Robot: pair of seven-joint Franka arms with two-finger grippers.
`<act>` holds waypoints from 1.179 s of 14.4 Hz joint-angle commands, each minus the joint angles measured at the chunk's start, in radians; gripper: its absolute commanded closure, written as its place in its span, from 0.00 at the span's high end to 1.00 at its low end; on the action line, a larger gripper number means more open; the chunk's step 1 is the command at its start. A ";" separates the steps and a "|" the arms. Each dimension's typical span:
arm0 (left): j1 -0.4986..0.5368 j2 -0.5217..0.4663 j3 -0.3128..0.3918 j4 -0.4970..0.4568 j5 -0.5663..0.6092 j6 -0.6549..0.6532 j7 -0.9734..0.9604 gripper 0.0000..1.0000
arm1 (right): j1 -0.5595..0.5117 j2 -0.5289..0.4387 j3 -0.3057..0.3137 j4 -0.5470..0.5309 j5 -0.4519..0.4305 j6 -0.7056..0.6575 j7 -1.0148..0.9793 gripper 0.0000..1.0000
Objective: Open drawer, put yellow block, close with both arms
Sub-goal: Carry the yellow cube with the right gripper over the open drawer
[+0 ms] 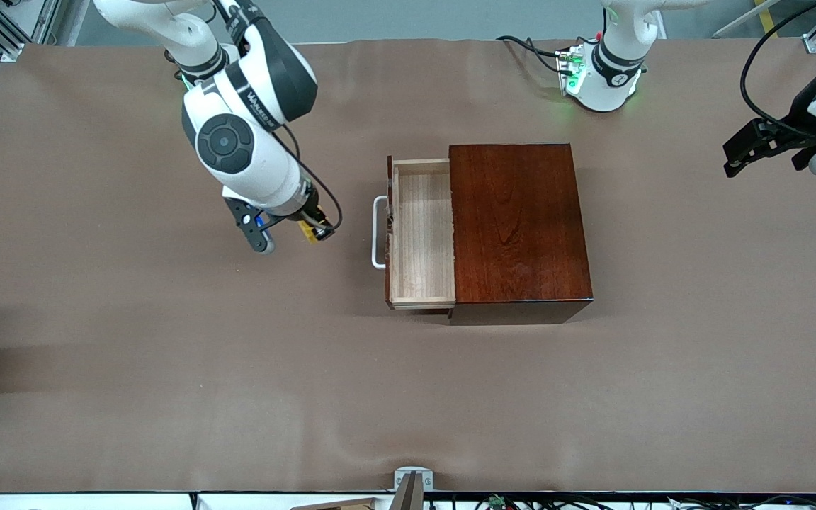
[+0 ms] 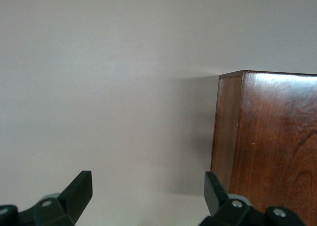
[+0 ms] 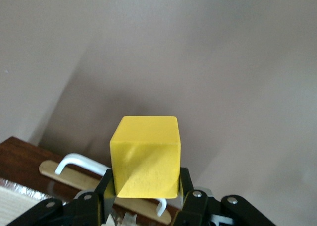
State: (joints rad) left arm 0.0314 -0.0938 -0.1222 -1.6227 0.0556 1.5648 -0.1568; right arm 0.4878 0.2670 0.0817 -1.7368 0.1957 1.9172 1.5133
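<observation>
Over the bare table [image 1: 167, 368], just off the drawer's handle toward the right arm's end, the right gripper [image 1: 287, 230] hangs with its fingers [image 3: 106, 189] clamped on the yellow block [image 3: 145, 156]. The cube sits squarely between the two pads, most of its body standing proud past the fingertips, so the hold looks shallow but even.

The drawer [image 1: 422, 234] stands pulled well out of the dark wooden box [image 1: 518, 227], its pale tray bare and its white handle [image 1: 378, 232] pointing toward the held block. The step in hand seems to be carrying the block across into that tray. To do it well, I would pass over the handle and the drawer front with room to spare, stop above the middle of the tray, descend close to the floor of it, and only then release, so the cube does not bounce or catch a wall.

The left gripper [image 2: 148, 196] waits beside the box at the left arm's end of the table, fingers spread apart and holding nothing.
</observation>
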 commanded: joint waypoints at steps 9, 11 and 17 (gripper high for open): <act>0.005 -0.027 -0.005 -0.016 -0.022 -0.023 0.017 1.00 | 0.147 0.015 -0.013 0.049 0.057 0.103 0.275 0.13; 0.005 -0.027 -0.005 -0.016 -0.022 -0.028 0.020 1.00 | 0.161 0.032 -0.011 0.049 0.062 0.140 0.330 0.13; 0.002 -0.012 -0.005 -0.019 -0.022 -0.028 0.014 1.00 | 0.216 0.075 -0.011 0.052 0.064 0.230 0.435 0.13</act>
State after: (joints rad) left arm 0.0303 -0.0961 -0.1258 -1.6313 0.0555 1.5448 -0.1568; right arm 0.6805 0.3299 0.0814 -1.6994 0.2391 2.1347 1.9200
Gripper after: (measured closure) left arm 0.000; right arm 0.449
